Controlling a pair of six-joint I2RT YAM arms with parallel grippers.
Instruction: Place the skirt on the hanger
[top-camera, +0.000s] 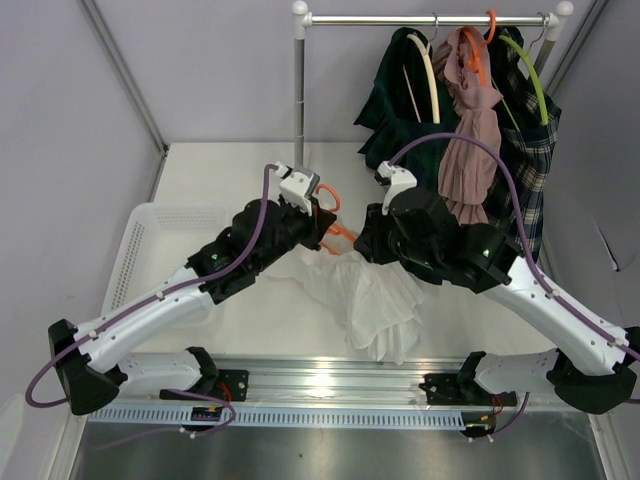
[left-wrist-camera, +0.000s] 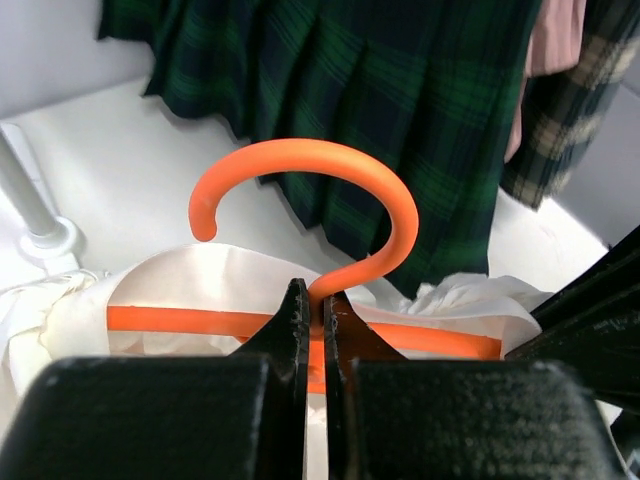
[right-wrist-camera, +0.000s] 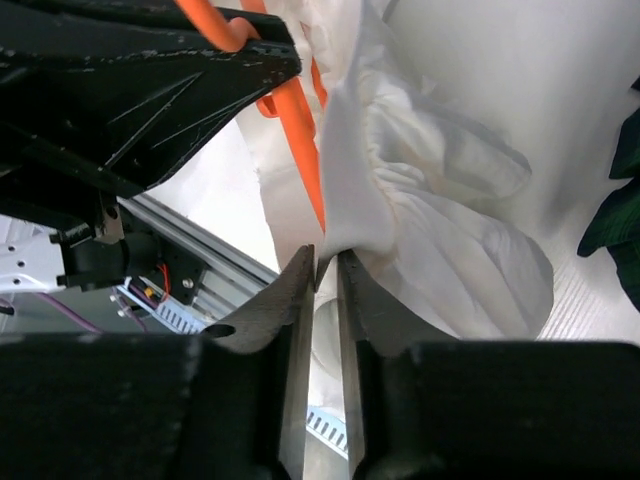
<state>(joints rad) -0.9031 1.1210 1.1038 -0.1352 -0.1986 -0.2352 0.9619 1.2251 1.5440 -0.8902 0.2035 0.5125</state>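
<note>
at table centre, between both arms: white skirt (top-camera: 375, 300) on orange hanger (left-wrist-camera: 300, 165), part-draped.
left gripper (left-wrist-camera: 315, 312) was clamped tight on the hanger's neck, just below the hook; right gripper (right-wrist-camera: 328, 262) was pinched nearly closed on a fold of the skirt beside the hanger's bar. skirt fabric lay over the bar, its remainder hanging down above the white table (top-camera: 230, 170). plaid skirts (left-wrist-camera: 400, 100) hung on the rail (top-camera: 420, 19) behind.

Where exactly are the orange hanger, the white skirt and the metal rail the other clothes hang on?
orange hanger (left-wrist-camera: 300, 155), left wrist view, top of its curved hook.
white skirt (right-wrist-camera: 450, 260), right wrist view, bunched fabric near the middle.
metal rail (top-camera: 380, 19), top external view, bare stretch of the horizontal bar.
</note>
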